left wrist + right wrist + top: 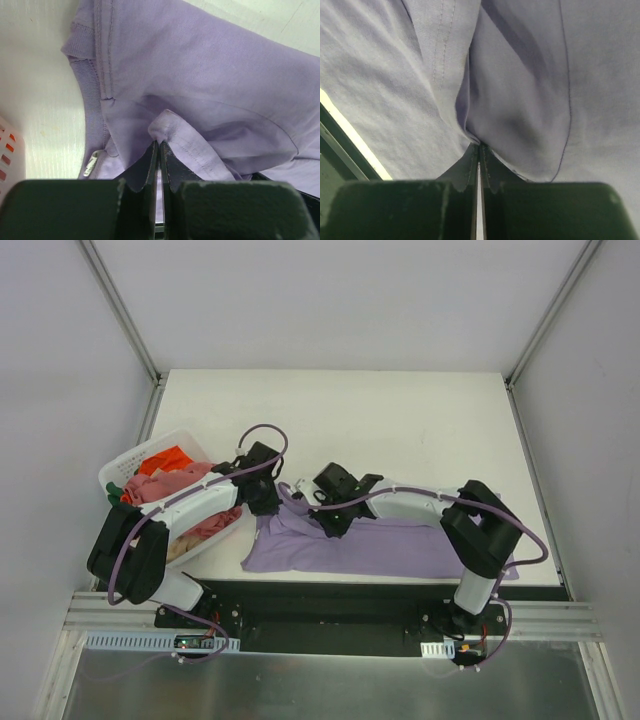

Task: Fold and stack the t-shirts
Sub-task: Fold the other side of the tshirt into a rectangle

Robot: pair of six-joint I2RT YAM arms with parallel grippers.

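Observation:
A lavender t-shirt point(370, 545) lies mostly flat along the near edge of the white table point(400, 420). My left gripper point(268, 502) is shut on a hemmed fold of it point(172, 131), near the ribbed collar point(89, 107). My right gripper point(330, 520) is shut on a pinch of the same shirt point(520, 100) a little to the right. Salmon pink point(170, 483) and orange-red point(165, 457) t-shirts fill the basket. A beige one point(178, 548) shows under my left arm.
A white plastic laundry basket point(118, 473) stands at the table's left edge; its wall also shows in the left wrist view point(7, 155). The black base rail point(330, 595) runs along the near edge. Grey walls enclose the table.

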